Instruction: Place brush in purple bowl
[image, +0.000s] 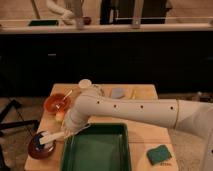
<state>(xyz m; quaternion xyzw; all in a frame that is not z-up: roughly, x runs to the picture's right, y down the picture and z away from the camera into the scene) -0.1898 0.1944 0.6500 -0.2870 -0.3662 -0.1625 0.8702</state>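
1. Bench (142, 137): pale wooden top that carries every entry below.

2. Green tray (95, 150): rectangular with raised walls, at the near edge of the bench. All other places are given from it, with sides as the camera sees them.

3. Purple bowl (36, 150): round, shallow, dark and glossy. It sits just beside the tray's left wall, at the bench's near left corner.

4. Brush (52, 136): slim and white, lying almost level. One end is at the tray's far left corner and the other reaches out over the purple bowl. Whether it touches the bowl cannot be told.

5. Tool (67, 131): at the tray's far left corner, well above the rim, its fingers clamped on the brush handle.

6. Arm (135, 110): white, entering from the right and crossing above the tray's far wall.

7. Orange bowl (56, 103): beyond the tray's far left corner, apart from it, with a spoon (65, 96) resting in it.

8. Small round yellowish object (60, 116): between the orange bowl and the tray's far left corner (kind not identifiable).

9. White cup (85, 84): well beyond the tray's far wall.

10. Green sponge (159, 154): right of the tray, near its wall, on the bench's near right side.
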